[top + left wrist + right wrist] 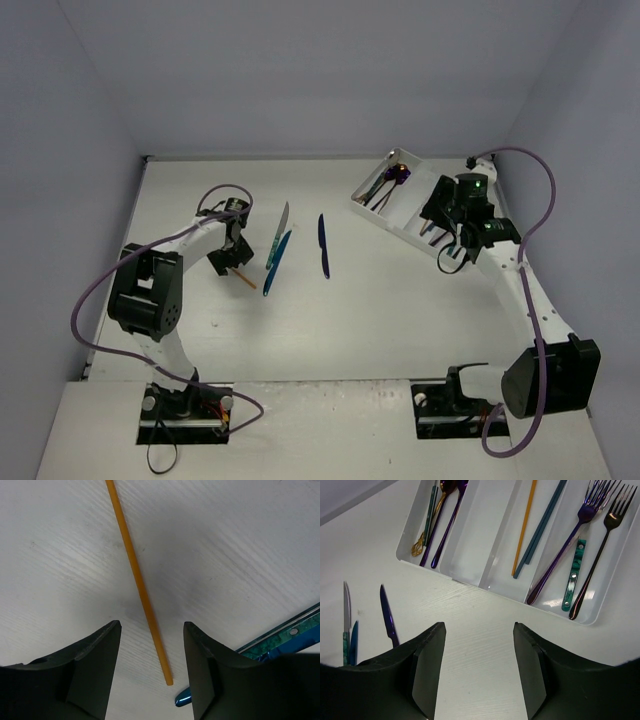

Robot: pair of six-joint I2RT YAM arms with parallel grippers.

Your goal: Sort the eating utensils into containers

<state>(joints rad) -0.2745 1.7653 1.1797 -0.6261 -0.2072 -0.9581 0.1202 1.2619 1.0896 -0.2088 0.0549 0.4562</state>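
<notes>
White table (400,300) with two arms mounted at its near edge. The white cutlery tray (475,530) sits at the far right and holds spoons, chopsticks and forks in separate compartments; one compartment shows bare.

Right end effector (479,626): jaws part-open and empty, hanging over the table just in front of the tray.

Left end effector (152,630): jaws part-open, gripping nothing, straddling the near end of the orange chopstick (138,580) with a gap on each side.

The chopstick lies flat on the table, and its long axis runs away from the fingers, roughly square to their closing line. The left arm is much the nearer, so a squeeze would probably catch the stick close to its tip.

Three knives lie loose at mid-table: a dark blue knife (324,245) and, just beside the chopstick, a teal pair (278,248).
</notes>
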